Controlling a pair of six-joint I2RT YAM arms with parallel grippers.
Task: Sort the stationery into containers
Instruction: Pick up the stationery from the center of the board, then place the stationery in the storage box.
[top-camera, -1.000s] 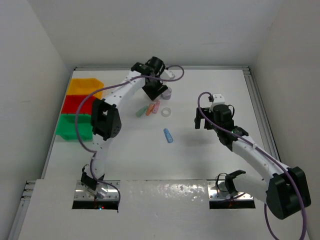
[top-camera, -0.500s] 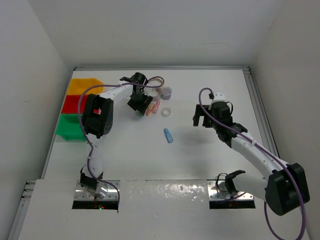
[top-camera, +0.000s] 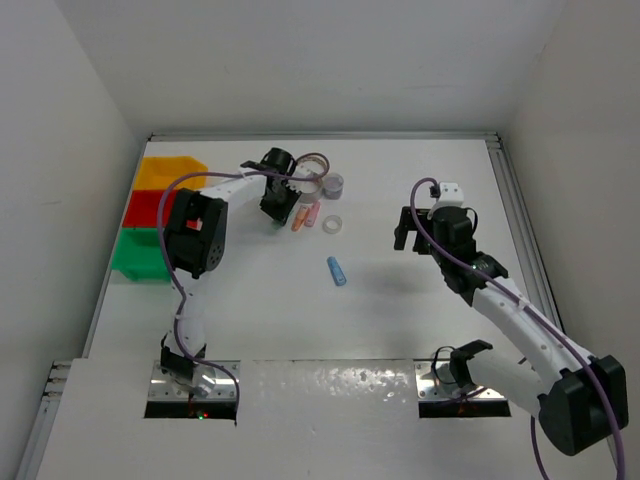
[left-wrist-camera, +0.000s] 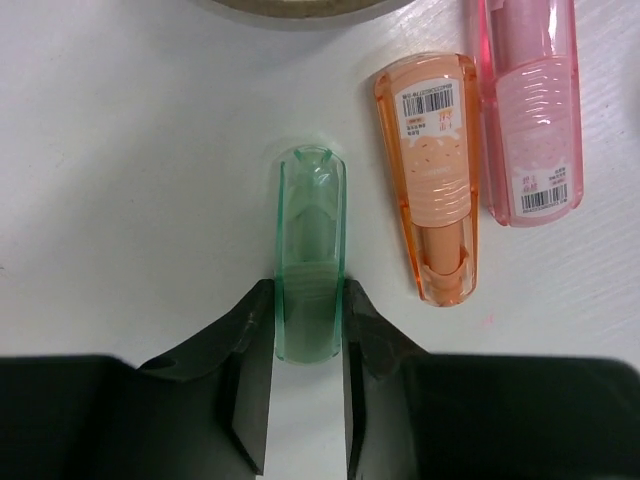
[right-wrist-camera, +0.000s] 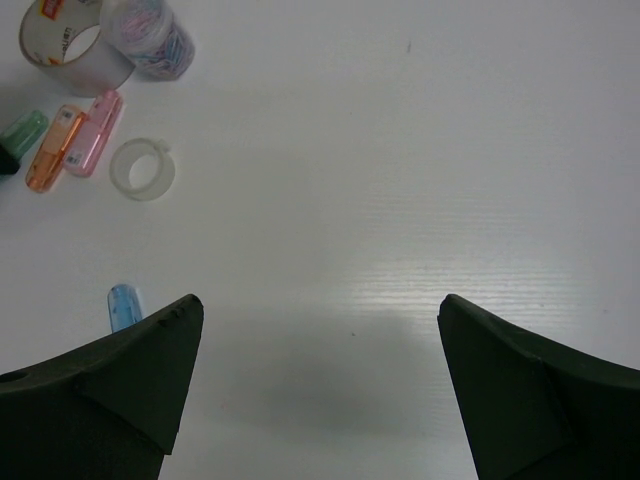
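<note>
A green stick (left-wrist-camera: 310, 260) lies on the white table, and my left gripper (left-wrist-camera: 308, 290) is shut on its near end, one jaw pressed against each side. Just to its right lie an orange stick (left-wrist-camera: 432, 170) and a pink stick (left-wrist-camera: 527, 110). From above, the left gripper (top-camera: 275, 207) sits at the back of the table beside these sticks. A blue stick (top-camera: 337, 270) lies alone nearer the middle. My right gripper (right-wrist-camera: 320, 300) hovers wide open over bare table with nothing in it. The yellow (top-camera: 170, 172), red (top-camera: 150, 207) and green (top-camera: 140, 255) containers stand at the left edge.
A tan tape roll (right-wrist-camera: 65, 35) and a purple-grey roll (right-wrist-camera: 150, 40) sit behind the sticks. A small white ring (right-wrist-camera: 142, 168) lies to the right of the pink stick. White walls close in the table at the left, back and right.
My left gripper came down and leftward from beside the rolls to the green stick and closed onto it. The right arm shifted slightly to the right, still open.
</note>
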